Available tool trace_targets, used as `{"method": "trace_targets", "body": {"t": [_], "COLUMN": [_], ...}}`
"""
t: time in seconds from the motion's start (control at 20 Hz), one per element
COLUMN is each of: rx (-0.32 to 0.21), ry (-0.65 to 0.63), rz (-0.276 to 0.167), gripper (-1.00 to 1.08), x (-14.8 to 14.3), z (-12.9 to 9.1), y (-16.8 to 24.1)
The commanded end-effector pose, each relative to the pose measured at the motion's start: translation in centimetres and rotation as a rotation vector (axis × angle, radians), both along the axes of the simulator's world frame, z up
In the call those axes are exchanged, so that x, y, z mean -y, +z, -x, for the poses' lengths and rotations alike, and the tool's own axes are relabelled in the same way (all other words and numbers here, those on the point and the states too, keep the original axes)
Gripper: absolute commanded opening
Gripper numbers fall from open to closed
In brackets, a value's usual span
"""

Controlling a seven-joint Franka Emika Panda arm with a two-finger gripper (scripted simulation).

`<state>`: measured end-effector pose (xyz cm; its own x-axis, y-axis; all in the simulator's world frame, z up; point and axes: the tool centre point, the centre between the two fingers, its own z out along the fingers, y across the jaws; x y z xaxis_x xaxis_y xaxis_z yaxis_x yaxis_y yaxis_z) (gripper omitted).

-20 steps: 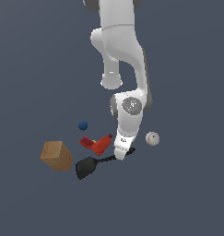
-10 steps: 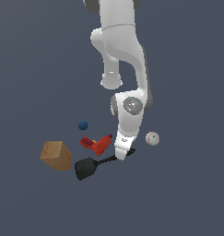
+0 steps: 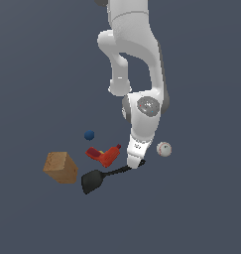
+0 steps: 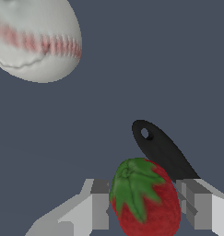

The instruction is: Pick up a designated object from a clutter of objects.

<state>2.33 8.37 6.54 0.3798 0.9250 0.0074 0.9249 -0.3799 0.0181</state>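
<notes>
Little has been moved since the earlier frames. The strawberry [image 4: 145, 198] is bracketed by the gripper [image 4: 145, 205], jaws narrowly apart, contact unclear; the spatula [image 3: 99, 178] lies at its 8 o'clock.

Flat dark slate-blue ground [image 3: 37, 69] filling my exterior view, the same even matte tone behind everything on my wrist feed
</notes>
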Motion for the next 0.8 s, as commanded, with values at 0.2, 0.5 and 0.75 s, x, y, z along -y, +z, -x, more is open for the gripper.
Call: {"method": "trace_targets", "body": {"t": [0.2, 0.5, 0.75], "rx": [-0.003, -0.007, -0.011], "ry": [0.001, 0.002, 0.002], "rz": [0.0, 0.0, 0.0], "gripper": [-1.0, -1.0, -1.0], "x": [-2.3, -5.1, -7.5], "z": [0.3, 0.5, 0.7], "y": [5.1, 11.4, 16.8]}}
